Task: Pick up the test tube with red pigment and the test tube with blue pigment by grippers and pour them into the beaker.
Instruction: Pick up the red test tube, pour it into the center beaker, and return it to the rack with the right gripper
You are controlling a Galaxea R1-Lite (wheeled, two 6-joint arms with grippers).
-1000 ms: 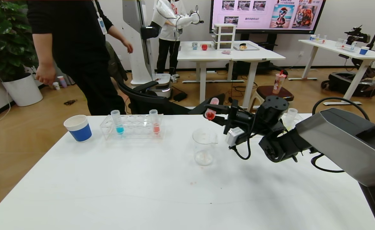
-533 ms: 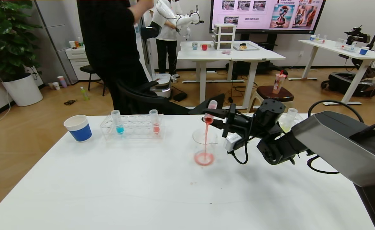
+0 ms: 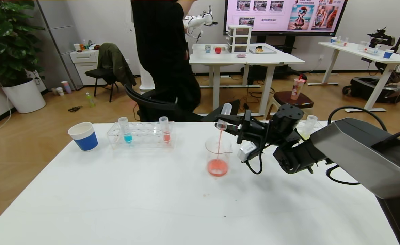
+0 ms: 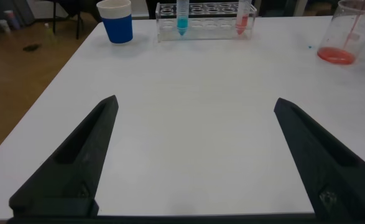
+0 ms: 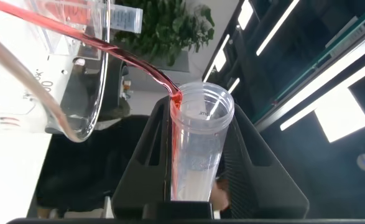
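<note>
- I see the white table [image 3: 152, 204] filling the lower part of the head view, with everything I am working on along its far half.
- My right gripper [image 3: 227, 125], right of centre, is clamped on the test tube with red pigment [image 3: 223, 117], tipped mouth-down over the beaker [image 3: 217, 156].
- A thin red stream runs from the tube's mouth into the beaker, which stands at frame centre with a red pool at its bottom.
- In the right wrist view the same tube [image 5: 198, 137] sits between the black fingers [image 5: 151, 155], nearly drained, liquid leaving its rim.
- The clear rack [image 3: 141, 135], left of centre, holds the test tube with blue pigment [image 3: 125, 130] upright at its left end and a paler red tube [image 3: 164, 129] at its right end.
- A blue-and-white paper cup [image 3: 83, 136] stands just left of the rack.
- My left gripper [image 4: 194, 155] appears only in its wrist view, jaws spread wide over bare table, holding nothing.
</note>
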